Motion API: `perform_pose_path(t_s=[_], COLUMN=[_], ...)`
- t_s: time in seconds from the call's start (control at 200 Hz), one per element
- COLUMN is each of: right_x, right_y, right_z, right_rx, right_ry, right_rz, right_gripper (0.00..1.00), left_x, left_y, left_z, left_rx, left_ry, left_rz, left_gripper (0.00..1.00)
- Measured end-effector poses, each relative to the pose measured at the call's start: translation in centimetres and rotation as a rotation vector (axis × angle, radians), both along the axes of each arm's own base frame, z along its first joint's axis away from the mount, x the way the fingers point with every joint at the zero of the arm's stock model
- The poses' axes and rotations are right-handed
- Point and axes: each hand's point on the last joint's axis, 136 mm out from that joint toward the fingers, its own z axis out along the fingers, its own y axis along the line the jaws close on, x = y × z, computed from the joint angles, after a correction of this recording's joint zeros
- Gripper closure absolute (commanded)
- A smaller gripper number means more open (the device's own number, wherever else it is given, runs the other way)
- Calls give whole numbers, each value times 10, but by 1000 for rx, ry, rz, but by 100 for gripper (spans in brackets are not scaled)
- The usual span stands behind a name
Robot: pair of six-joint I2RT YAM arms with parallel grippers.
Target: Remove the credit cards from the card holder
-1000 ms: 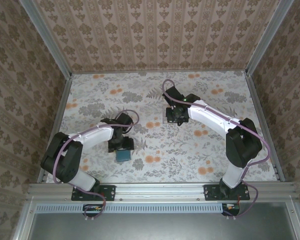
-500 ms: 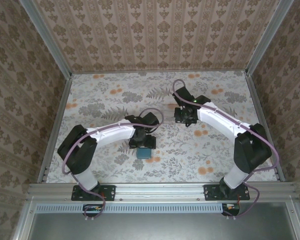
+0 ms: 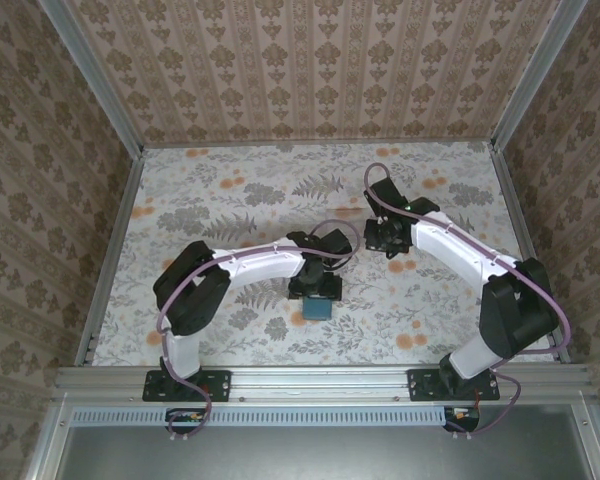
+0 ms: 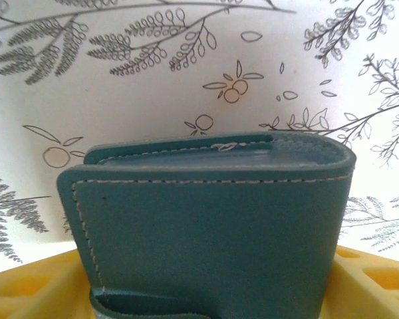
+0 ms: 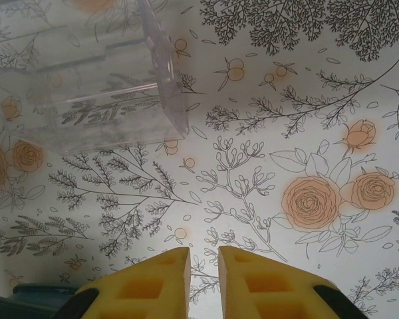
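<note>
- Shifted rightward since the earlier frame: left tool (image 3: 317,296), clamped on the folded card holder (image 4: 213,226), now at lower centre of the desk (image 3: 210,200).
- Right tool (image 5: 204,266): fingers nearly closed, nothing held; clear plastic tray (image 5: 86,80) seen upper left.

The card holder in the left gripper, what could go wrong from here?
1. The card holder is folded shut, so the cards inside can't be reached until it is opened.
2. The right gripper has its fingers nearly together; it may need to open before helping.
3. The clear plastic tray lies near it and could get bumped.
</note>
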Motion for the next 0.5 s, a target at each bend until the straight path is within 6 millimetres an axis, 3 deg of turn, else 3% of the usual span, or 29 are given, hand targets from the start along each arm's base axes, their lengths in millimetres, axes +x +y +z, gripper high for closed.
perform_pose_path(t_s=[0.265,0.5], right_x=[-4,-8], right_y=[-1,0], right_z=[-8,0], right_rx=[2,24], right_ry=[14,-3], right_rz=[1,5], right_gripper=[81,81], left_x=[-2,1], left_y=[1,-1], left_z=[0,11], left_rx=[18,20], left_ry=[18,11], left_rz=[6,5], left_gripper=[12,15])
